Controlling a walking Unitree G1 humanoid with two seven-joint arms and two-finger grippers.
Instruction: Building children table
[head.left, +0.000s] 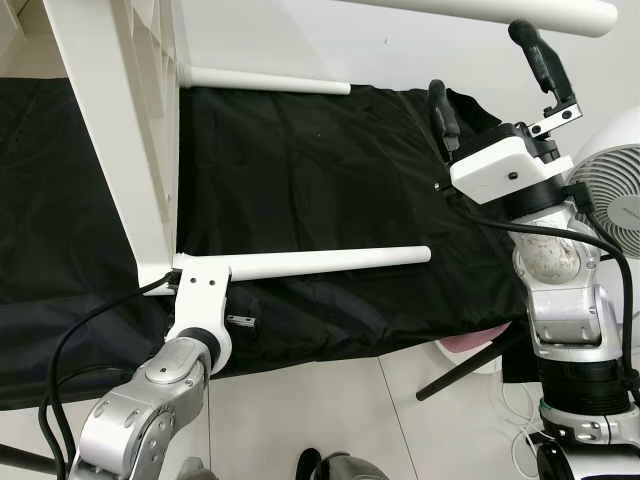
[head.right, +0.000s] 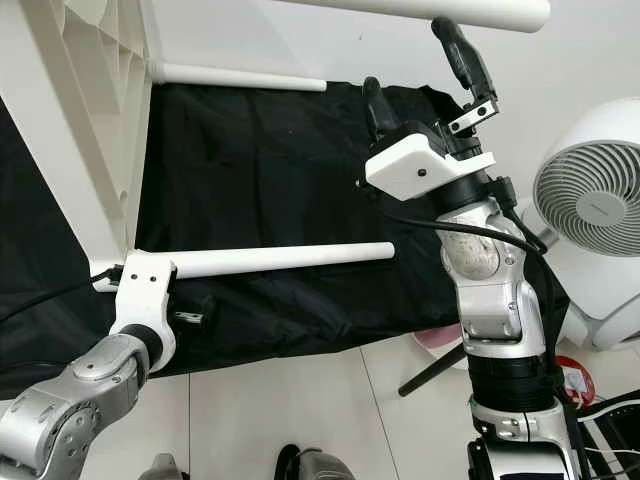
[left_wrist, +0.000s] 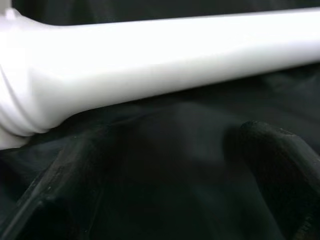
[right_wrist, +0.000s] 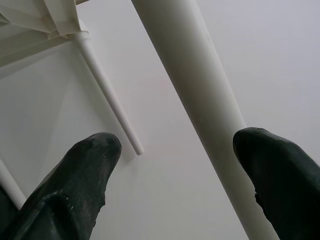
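The white children's table lies on its side on a black cloth, with its top standing at the left. Its round legs point to the right: a near leg, a far leg and an upper leg. My left gripper is open at the base of the near leg, which lies just beyond its fingers. My right gripper is raised and open right under the upper leg. That upper leg runs across the gap between the fingertips, apart from them.
A white round fan stands close to my right arm. A pink object and a slanting black rod sit at the cloth's near right corner. Black cables trail from both arms over the white tiled floor.
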